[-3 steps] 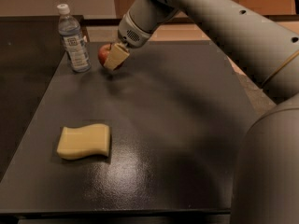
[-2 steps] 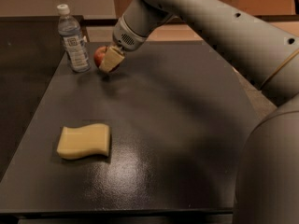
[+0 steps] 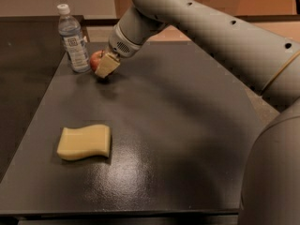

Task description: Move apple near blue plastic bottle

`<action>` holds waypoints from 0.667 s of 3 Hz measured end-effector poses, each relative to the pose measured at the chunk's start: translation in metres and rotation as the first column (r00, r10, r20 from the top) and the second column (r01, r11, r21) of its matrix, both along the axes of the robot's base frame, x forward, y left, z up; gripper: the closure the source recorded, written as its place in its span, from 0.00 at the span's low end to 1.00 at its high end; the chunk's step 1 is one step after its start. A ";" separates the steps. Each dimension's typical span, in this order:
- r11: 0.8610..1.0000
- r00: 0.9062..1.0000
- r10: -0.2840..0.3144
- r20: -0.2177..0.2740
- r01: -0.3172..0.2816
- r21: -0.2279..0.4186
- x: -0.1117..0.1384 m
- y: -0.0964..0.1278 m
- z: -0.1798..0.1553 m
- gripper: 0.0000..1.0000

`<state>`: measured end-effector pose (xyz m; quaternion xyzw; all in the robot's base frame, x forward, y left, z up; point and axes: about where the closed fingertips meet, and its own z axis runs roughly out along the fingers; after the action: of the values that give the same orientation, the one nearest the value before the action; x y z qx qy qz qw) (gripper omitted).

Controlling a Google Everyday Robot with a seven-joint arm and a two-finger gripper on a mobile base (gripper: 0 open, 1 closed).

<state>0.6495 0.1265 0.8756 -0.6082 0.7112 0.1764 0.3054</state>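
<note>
The small red apple is at the far left of the dark table, just right of the blue plastic bottle. The bottle stands upright with a white cap and a pale label. My gripper reaches down from the right and is shut on the apple, at or just above the table top. One tan finger pad covers the apple's right side. A narrow gap shows between apple and bottle.
A yellow wavy sponge lies on the near left part of the table. My large grey arm spans the upper right. The table's left edge runs just beside the bottle.
My gripper has moved left and slightly down with the apple, bringing it closer to the bottle. The bottle and sponge have not moved.
</note>
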 end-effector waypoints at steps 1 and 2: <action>1.000 1.000 0.019 0.003 -0.019 0.011 -0.001 0.006 -0.003 0.82; 0.999 0.999 0.037 -0.002 -0.037 0.016 -0.002 0.014 -0.005 0.60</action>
<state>0.6478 0.1400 0.8702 -0.6183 0.6988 0.1884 0.3063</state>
